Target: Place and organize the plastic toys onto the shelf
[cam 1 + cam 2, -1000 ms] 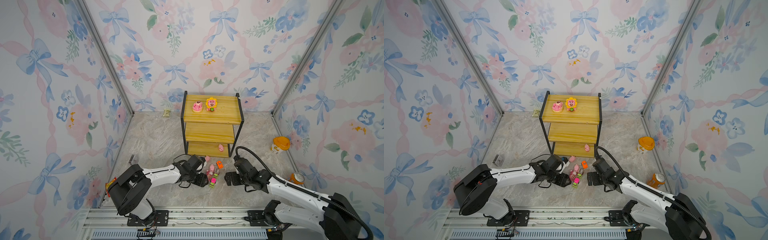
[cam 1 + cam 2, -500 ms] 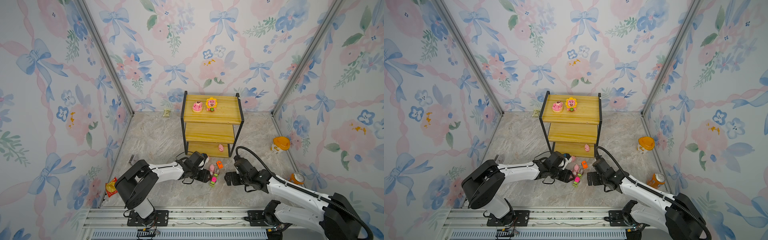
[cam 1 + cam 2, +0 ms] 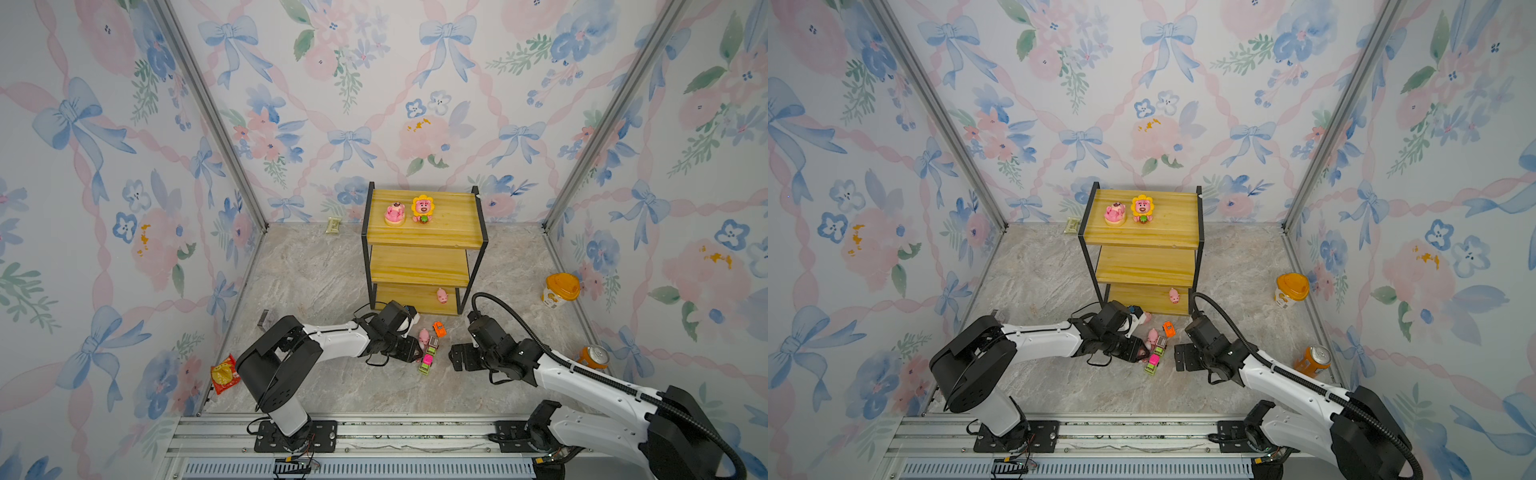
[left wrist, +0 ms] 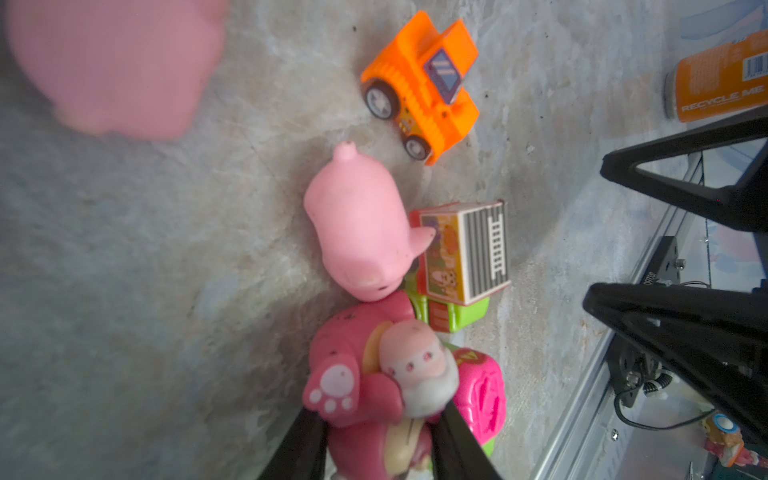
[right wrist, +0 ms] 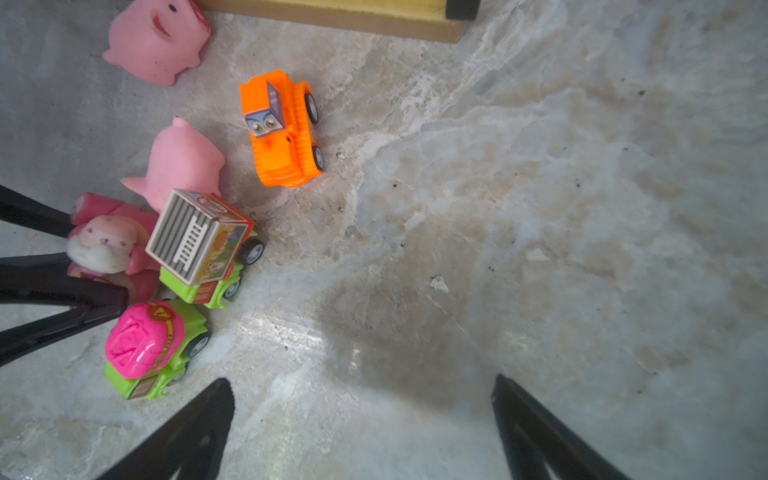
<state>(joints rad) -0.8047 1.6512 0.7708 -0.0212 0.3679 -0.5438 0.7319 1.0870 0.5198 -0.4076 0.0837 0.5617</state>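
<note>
Three yellow-tan boards in a thin black frame make up the shelf (image 3: 415, 266) (image 3: 1142, 270). It stands mid-bench toward the far edge, long side running across and open front toward the near edge.

The left gripper (image 3: 417, 352) (image 4: 380, 413) lies low just in front of the shelf, reaching rightward. Against a second ago it has pushed further into the toy cluster and its jaws have narrowed, now pinching a pink bear (image 4: 365, 374) (image 5: 108, 245). The right gripper (image 3: 457, 357) (image 5: 361, 384) sits just right of the cluster, spread wide over bare bench, unmoved.

The pink bear lies down, long axis along the left gripper's reach. One white-padded paw sole is turned up, and it hugs a small white figure. On the top board, left of middle, a plain bear (image 3: 394, 213) and a sunflower bear (image 3: 422, 209) stand upright, facing the near edge.

A loose pig (image 4: 357, 232) (image 5: 183, 162) touches the pink bear with its snout, tail toward the shelf. A second pig (image 5: 158, 39) lies by the bottom board's front edge. A third pig (image 3: 441, 296) stands at that board's right end.

The red-green car (image 4: 457, 257) (image 5: 203, 245) carries a striped box with a white ladder. It and the pink-green car (image 5: 149, 349) sit nearly in line, long axes running from shelf to near edge. The orange car (image 4: 424, 83) (image 5: 282, 129) stands apart, nearer the shelf, slanted.
</note>
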